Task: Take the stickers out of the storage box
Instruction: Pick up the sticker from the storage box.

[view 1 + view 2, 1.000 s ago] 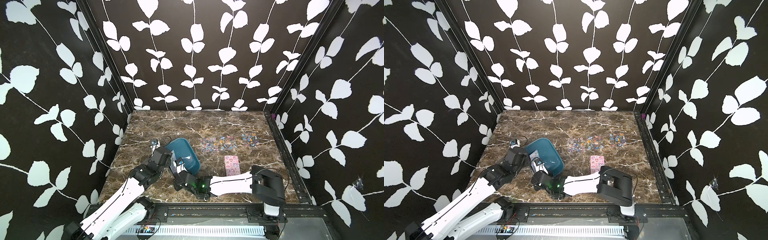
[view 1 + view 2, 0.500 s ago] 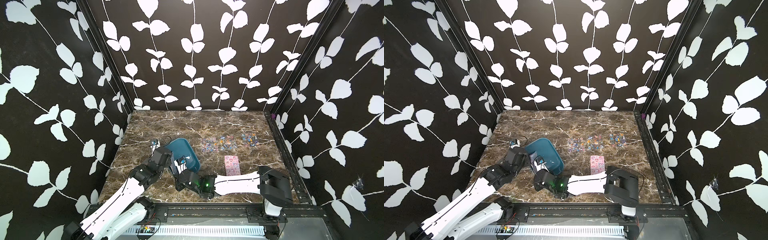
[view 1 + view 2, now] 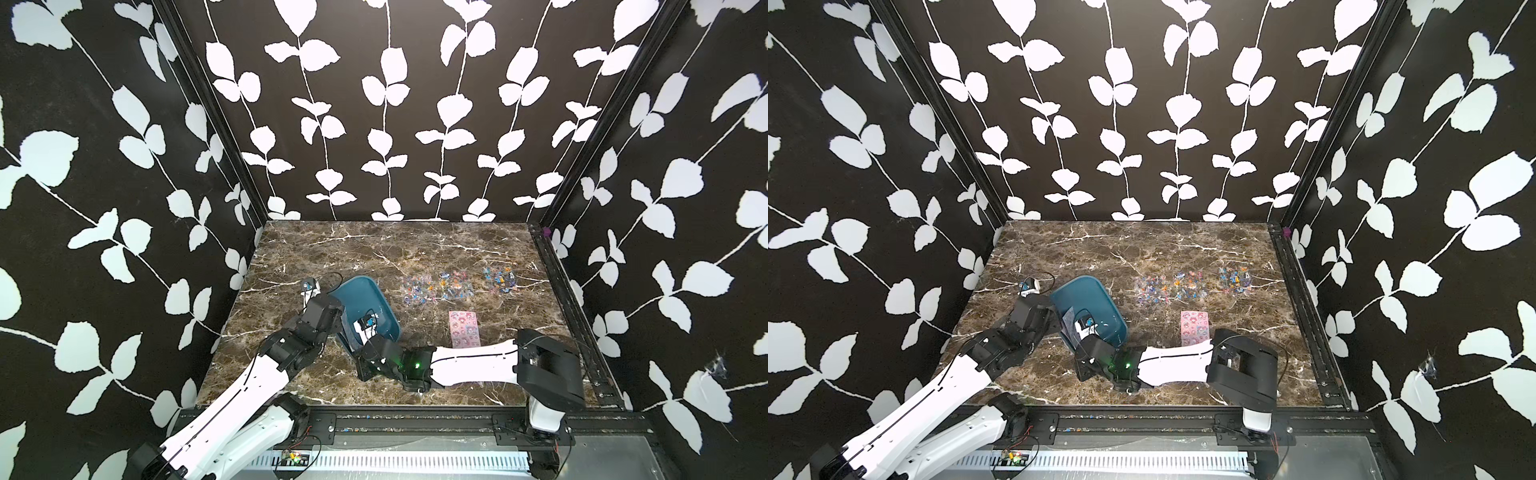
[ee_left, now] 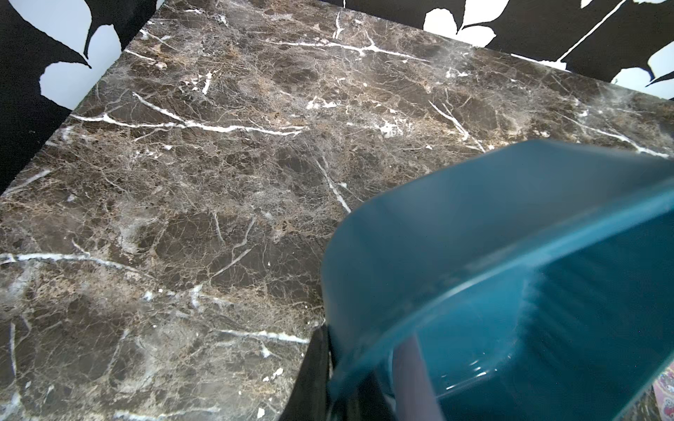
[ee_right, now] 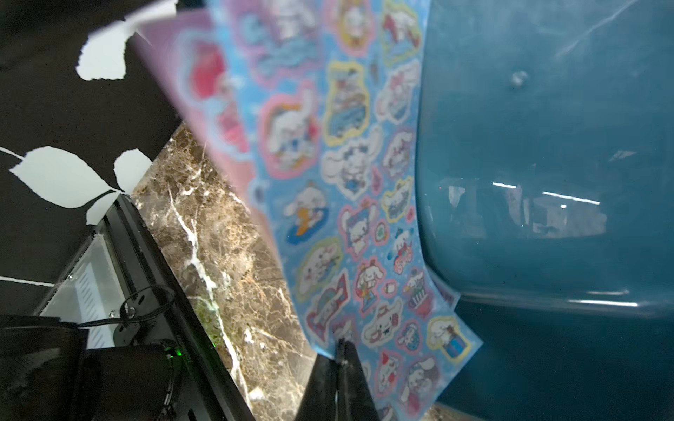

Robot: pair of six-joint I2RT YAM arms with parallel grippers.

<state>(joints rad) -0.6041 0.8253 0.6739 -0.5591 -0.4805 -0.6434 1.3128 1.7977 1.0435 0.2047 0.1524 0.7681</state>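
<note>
Currently mid-extraction: left gripper (image 4: 359,375) is clamped tight on the rim of the storage box (image 3: 368,297), holding it steeply tilted. Right gripper (image 5: 341,364) is pinched closed on the edge of the light-blue sheet (image 5: 364,218); a pink sheet (image 5: 204,91) sits behind it in the box. Three clear sheets (image 3: 457,286) and a second pink sheet (image 3: 464,328) already lie on the table (image 3: 374,249). Next, probably: draw the blue sheet clear of the rim without dragging the pink one.

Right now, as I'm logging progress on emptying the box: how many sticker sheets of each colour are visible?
Clear sheets: 3
Pink sheets: 2
Light-blue sheet: 1
Total: 6
</note>
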